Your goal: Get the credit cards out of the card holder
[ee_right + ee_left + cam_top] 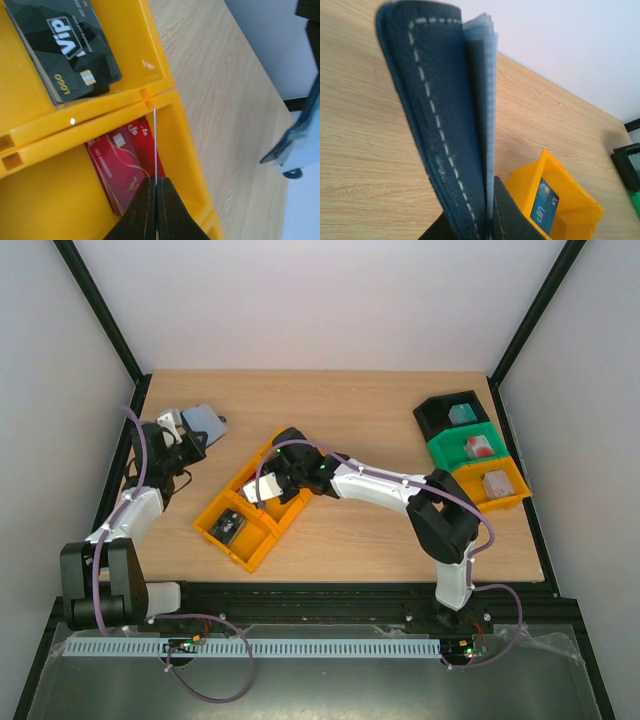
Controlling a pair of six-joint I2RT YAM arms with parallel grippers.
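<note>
My left gripper (185,445) is shut on the navy card holder (205,423) and holds it upright above the table's far left. In the left wrist view the holder (435,110) stands on edge between my jaws (487,222), with pale blue inner sleeves showing. My right gripper (272,483) is shut on one thin card (155,140), seen edge-on, over the middle compartment of the yellow bin (185,150). Red cards (117,165) lie in that compartment, dark cards (70,50) in the one beside it, and a blue card (545,205) in the end one.
The yellow three-compartment bin (215,540) lies diagonally at the table's centre-left. Black (435,418), green (450,452) and orange (515,495) bins with small objects stand in a row at the right edge. Black frame posts rise at the back corners.
</note>
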